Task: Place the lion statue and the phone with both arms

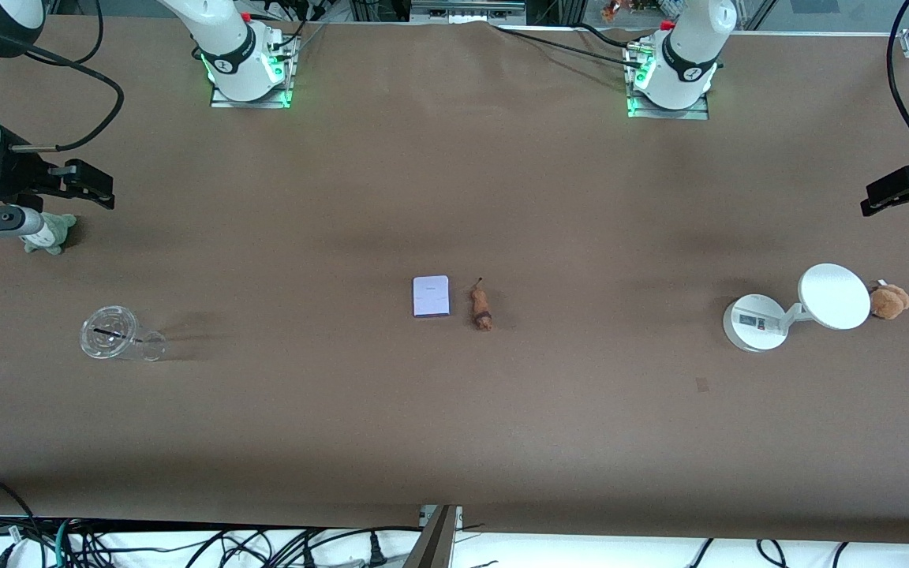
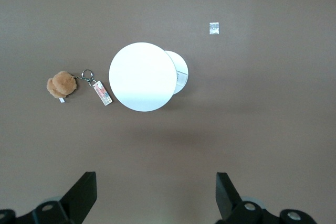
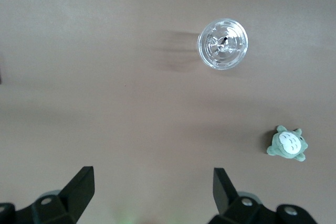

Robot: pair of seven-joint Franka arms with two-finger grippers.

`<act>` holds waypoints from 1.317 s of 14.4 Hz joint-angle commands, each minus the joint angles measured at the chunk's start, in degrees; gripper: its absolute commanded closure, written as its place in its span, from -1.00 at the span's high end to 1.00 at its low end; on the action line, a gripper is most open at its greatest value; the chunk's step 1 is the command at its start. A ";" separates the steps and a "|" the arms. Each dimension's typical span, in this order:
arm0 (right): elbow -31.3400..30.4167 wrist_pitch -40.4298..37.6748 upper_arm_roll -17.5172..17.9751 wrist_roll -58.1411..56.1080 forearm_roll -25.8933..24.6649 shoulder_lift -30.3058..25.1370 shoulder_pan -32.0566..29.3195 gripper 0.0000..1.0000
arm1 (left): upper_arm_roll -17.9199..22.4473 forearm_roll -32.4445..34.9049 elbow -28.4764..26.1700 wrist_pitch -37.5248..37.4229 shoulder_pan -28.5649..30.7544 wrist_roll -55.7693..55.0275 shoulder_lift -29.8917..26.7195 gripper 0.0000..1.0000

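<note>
Clear cup (image 1: 117, 336) nearest cam; phone (image 1: 431, 297) beside lion statue (image 1: 481, 307) mid-table.

The phone (image 1: 431, 297) lies mid-table just beside the lion statue (image 1: 481, 308), the plastic cup (image 1: 111, 334) toward the right arm's end, the stand (image 1: 758, 322) toward the left arm's.

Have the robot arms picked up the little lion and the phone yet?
Not yet. Nothing looks done: the phone and the lion statue lie side by side mid-table, untouched. Nothing is in hand: the left gripper is open and empty above the white stand, and the right gripper is open and empty at its own end, near the clear cup. Picking up and placing both things is left.
</note>
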 commanded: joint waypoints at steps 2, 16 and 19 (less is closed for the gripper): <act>1.41 -0.49 0.00 -0.34 0.52 0.56 -0.32 1.00 | 0.07 -1.21 2.12 -0.59 0.18 1.22 1.53 1.00; 1.33 -0.40 0.00 -0.34 0.52 0.65 -0.32 1.00 | -2.30 -8.42 1.94 -1.82 2.81 -1.77 1.45 1.00; 1.33 -0.40 0.00 -0.34 0.44 0.65 -0.32 1.00 | -3.35 -6.24 2.03 -1.82 2.29 -1.85 1.45 1.00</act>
